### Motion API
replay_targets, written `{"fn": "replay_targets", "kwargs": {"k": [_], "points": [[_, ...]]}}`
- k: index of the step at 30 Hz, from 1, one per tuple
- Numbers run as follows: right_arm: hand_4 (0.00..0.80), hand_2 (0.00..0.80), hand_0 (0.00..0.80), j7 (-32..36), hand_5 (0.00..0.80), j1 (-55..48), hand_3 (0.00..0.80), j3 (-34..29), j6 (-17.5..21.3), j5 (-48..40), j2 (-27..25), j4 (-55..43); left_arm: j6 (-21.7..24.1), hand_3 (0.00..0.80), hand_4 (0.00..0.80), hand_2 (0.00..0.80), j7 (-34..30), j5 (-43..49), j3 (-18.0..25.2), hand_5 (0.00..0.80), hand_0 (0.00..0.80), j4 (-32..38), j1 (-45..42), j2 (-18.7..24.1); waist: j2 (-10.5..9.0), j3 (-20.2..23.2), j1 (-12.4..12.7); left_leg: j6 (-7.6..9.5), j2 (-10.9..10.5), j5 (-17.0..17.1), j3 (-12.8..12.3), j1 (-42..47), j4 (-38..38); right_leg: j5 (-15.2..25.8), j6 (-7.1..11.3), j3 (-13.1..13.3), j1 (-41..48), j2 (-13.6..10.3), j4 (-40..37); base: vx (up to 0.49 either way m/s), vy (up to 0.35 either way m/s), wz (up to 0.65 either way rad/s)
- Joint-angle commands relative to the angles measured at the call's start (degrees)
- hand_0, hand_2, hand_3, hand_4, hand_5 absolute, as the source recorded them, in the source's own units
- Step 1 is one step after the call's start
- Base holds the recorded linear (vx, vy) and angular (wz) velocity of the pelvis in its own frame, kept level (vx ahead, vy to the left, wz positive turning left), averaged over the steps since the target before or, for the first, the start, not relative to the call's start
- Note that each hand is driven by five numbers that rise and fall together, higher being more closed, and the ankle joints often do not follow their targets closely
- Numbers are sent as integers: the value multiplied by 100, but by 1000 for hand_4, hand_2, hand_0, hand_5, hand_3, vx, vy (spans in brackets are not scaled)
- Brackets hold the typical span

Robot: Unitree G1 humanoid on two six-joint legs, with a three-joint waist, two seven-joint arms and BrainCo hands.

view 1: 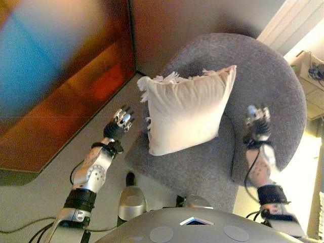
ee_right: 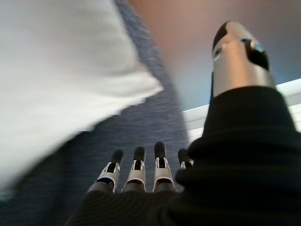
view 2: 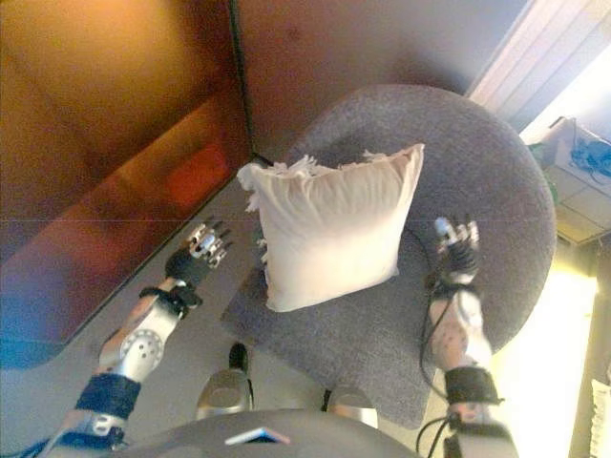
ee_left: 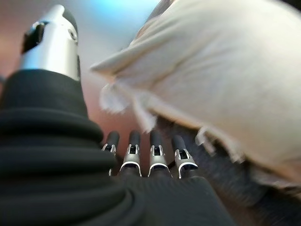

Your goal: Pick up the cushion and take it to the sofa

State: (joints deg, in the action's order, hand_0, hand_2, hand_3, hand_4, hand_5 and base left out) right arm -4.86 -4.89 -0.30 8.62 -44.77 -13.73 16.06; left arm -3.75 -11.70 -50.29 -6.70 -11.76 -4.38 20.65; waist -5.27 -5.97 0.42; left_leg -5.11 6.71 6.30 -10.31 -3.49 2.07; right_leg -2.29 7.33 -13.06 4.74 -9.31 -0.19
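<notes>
A cream cushion (view 1: 187, 109) with a fringed edge leans against the curved back of a round grey armchair (view 1: 263, 76). My left hand (view 1: 123, 119) hovers just left of the cushion, apart from it, with its fingers (ee_left: 157, 157) straight and its thumb (ee_left: 51, 42) spread. My right hand (view 1: 257, 117) is over the chair's right side, right of the cushion, fingers (ee_right: 136, 169) straight and holding nothing. In both wrist views the cushion (ee_left: 225, 75) shows close beside the hand. No sofa is in view.
A dark reddish-brown wall panel or cabinet (view 1: 61, 91) fills the left side. A window with pale slats (view 1: 293, 23) and a box with cables (view 1: 314, 71) are at the far right. Grey floor (view 1: 45, 197) lies at the lower left.
</notes>
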Motion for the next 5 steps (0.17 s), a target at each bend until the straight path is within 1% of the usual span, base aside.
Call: {"fn": "replay_targets", "kwargs": {"k": [1,3,4,5], "points": [[0,0,0,689,0,-60,0,267,254,-737,1,-24,473,0,0,0,-555,-217,-22,0,0,261,-174,-129,228,205,-7,-123,298,-112,-205,187,131,713,527,116,-263,-452,-241,-125,37,-7],[0,0,0,674,0,-95,0,395,254,-728,76,123,574,0,0,0,-535,-170,-139,0,0,167,-203,-157,250,188,-27,-117,287,-122,-222,204,132,726,518,134,-290,-448,-244,-102,30,-8],[0,0,0,534,0,-146,0,578,262,-665,119,192,551,0,0,0,-466,-262,-268,0,0,125,-236,-177,278,168,-48,-106,274,-136,-230,233,133,728,507,169,-303,-435,-243,-82,22,-13],[0,0,0,502,0,-179,0,666,232,-730,133,179,441,0,0,0,-443,-313,-308,0,0,113,-252,-188,289,162,-57,-98,262,-145,-228,238,131,724,501,187,-313,-429,-242,-68,18,-12]]}}
